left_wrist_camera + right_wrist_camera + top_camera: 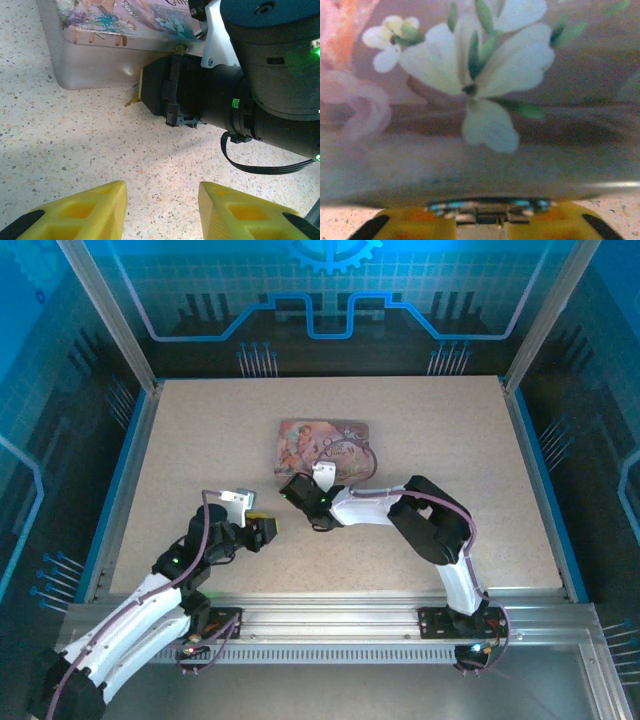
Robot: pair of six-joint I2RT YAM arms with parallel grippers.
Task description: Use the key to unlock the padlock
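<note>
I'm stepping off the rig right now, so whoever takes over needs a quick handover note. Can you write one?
Left claw: open, empty, raised over the table, facing the tin.
Right claw: at the tin's near wall, fingers close together at what is probably the padlock, a small bluish-silver piece; grip unclear.
Key: too small to pick out with certainty.
Done: right claw is at the lock.
Left: confirm the grip, find the key, insert, turn; padlock not seen open.

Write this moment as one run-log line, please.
left end effector: open, empty | right end effector: at tin front, padlock between jaws, grip unclear
</note>
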